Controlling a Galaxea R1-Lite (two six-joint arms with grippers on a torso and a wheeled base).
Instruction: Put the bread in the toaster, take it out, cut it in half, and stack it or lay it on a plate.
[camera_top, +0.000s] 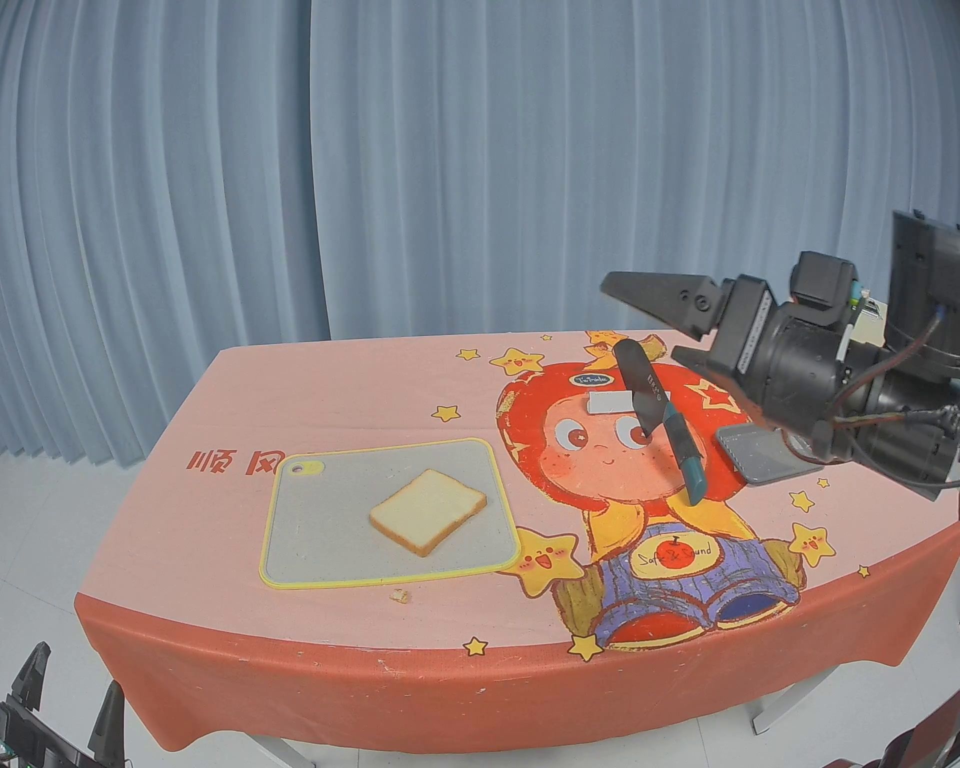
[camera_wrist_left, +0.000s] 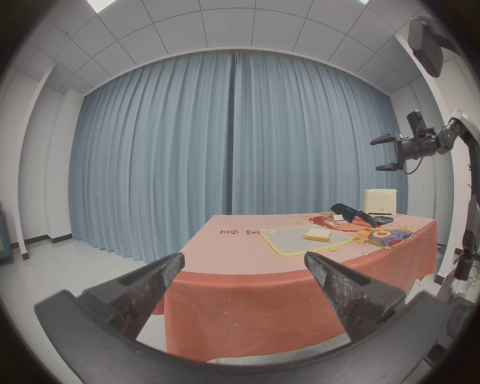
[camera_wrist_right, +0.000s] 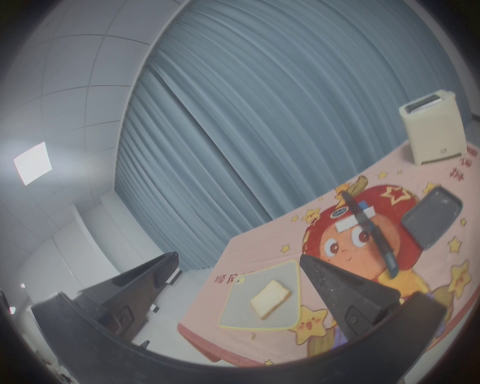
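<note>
Right gripper (camera_top: 640, 318) hangs in the air over the right side of the table, jaws spread wide and holding nothing. Left gripper (camera_wrist_left: 242, 265) sits low off the near-left corner, also wide open. The bread (camera_top: 428, 510) is one whole square slice with a pale cream face and tan crust. It lies flat on the grey, yellow-rimmed cutting board (camera_top: 300, 540). Knife (camera_top: 660, 415) and grey plate (camera_top: 765, 452) lie to its right, with the toaster (camera_wrist_right: 434, 127) beyond them.
</note>
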